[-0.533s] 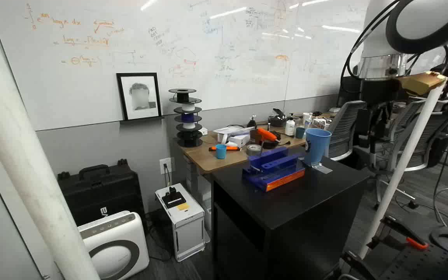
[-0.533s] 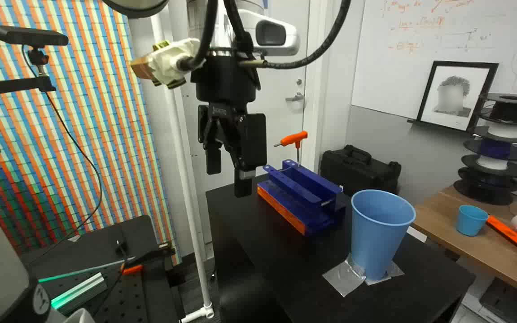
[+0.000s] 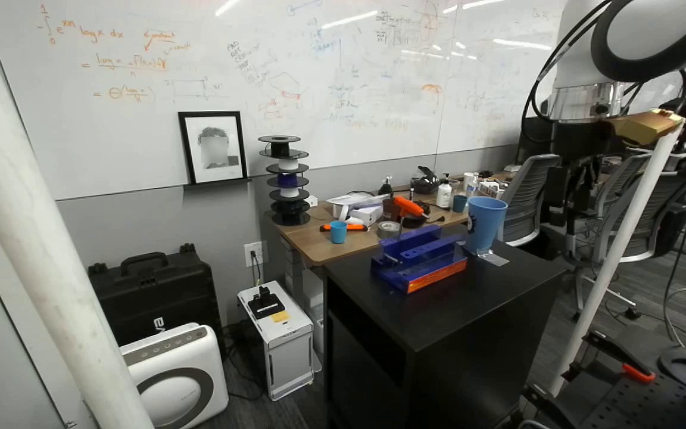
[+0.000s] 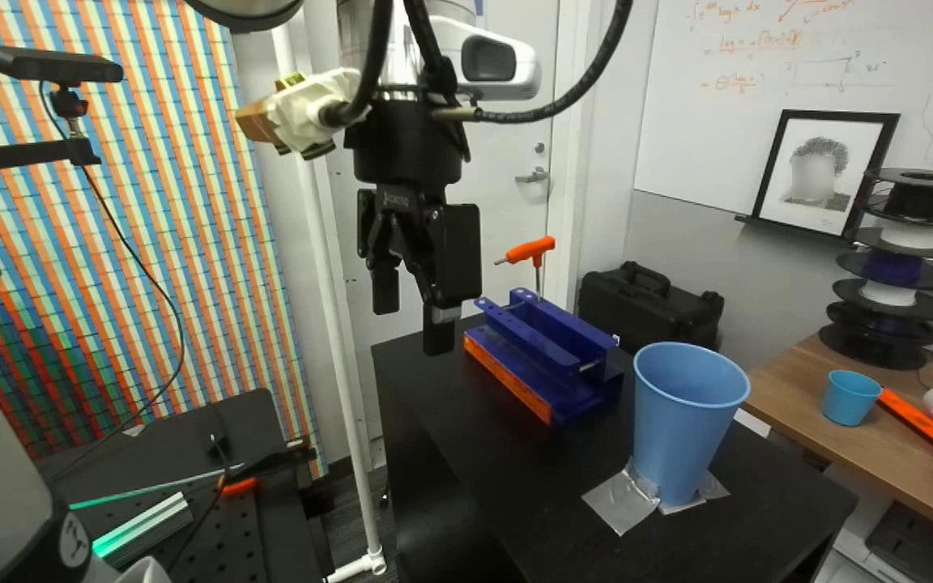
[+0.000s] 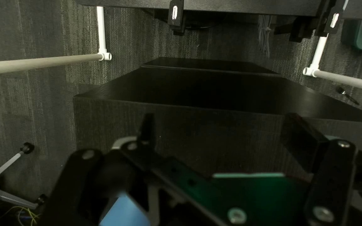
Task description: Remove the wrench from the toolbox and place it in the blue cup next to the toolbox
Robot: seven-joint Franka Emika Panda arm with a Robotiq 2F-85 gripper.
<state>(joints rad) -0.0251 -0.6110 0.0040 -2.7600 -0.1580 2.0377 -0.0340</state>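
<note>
**Reaching for the upright key may go crooked**

In an exterior view, your Robotiq gripper [image 4: 412, 320] hangs in the air, spread, with nothing pinched. The T-handle hex key [image 4: 531, 249], which I take as your wrench, stands upright at the end of the toolbox [image 4: 546, 360] away from the blue cup [image 4: 681, 437]. Its short metal tip points to the gripper's side of this view; if you come sideways at that height, you may strike it and tilt the key. If you lift at an angle, the shaft may bind and drag the toolbox.

In an exterior view, the key [image 3: 409, 207] shows against the crowded desk [image 3: 313, 243], so its orange handle is easy to misjudge. The cup stands just beside the toolbox and rises above it; should you carry too low, the hanging shaft could catch the rim. Tape [image 3: 493, 258] at the foot probably stops the cup from sliding, but its wall could bend.

In the wrist view, the 2 fingers [image 5: 305, 141] stand wide apart before the black cabinet [image 5: 200, 91], and you cannot find the key there. If you align from this view alone, you may close beside the handle.
</note>
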